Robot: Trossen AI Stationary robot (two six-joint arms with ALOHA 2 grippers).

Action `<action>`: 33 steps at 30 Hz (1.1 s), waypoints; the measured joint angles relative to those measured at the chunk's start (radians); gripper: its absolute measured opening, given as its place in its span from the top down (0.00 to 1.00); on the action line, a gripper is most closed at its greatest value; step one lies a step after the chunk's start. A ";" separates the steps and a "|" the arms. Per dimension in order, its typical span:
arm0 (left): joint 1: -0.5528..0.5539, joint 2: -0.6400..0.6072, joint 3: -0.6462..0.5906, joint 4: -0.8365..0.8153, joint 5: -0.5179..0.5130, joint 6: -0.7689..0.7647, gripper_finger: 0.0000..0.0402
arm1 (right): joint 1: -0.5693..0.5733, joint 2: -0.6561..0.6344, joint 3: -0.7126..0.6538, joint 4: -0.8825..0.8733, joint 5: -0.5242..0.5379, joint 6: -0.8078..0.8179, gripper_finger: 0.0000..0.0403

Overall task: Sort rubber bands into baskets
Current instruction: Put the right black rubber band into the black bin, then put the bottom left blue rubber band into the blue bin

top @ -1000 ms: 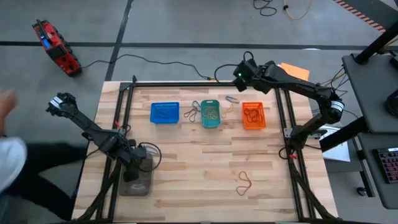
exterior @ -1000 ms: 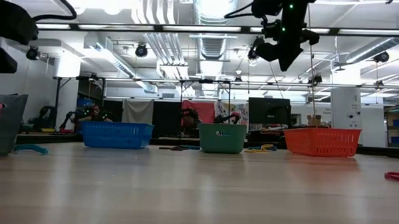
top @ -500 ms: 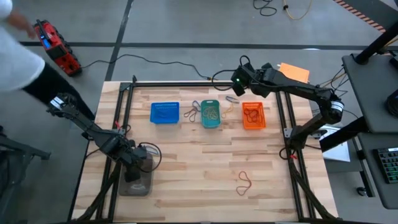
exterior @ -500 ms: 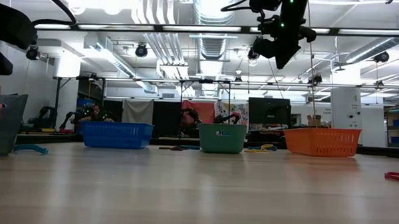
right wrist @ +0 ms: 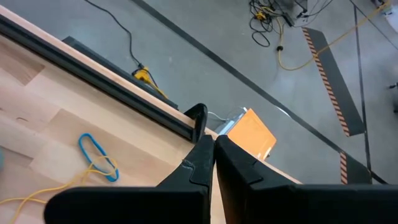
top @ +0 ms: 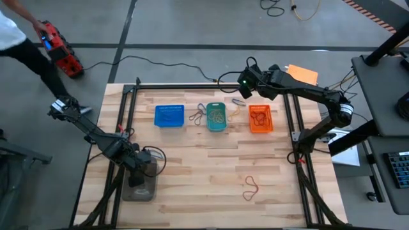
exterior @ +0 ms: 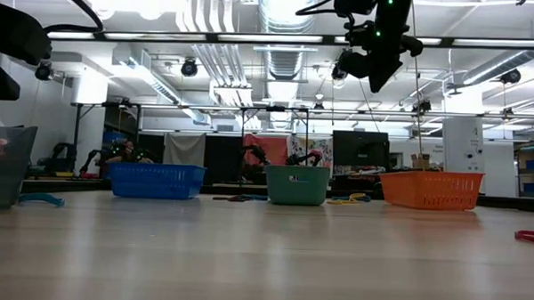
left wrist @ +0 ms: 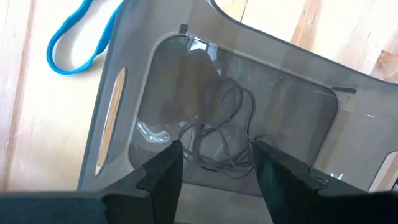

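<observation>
Left pincer parted since earlier, released over container holding grey bands | right pincer clenched, beyond teal basket | red band well right of container

Wood, plastic, rubber
Pale planked wooden table; glossy translucent grey plastic container; perforated plastic baskets; smooth blue rubber band

The left gripper points down, its two dark fingers spread apart with a clear gap between them. Its arm stretches out low and long. The right gripper is raised high on a bent arm, its fingers pressed together, nothing between them.
</observation>
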 joint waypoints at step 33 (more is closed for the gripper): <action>0.374 0.026 0.195 -0.024 -0.194 0.678 0.59 | 0.121 -0.025 0.000 0.000 -0.007 -0.040 0.98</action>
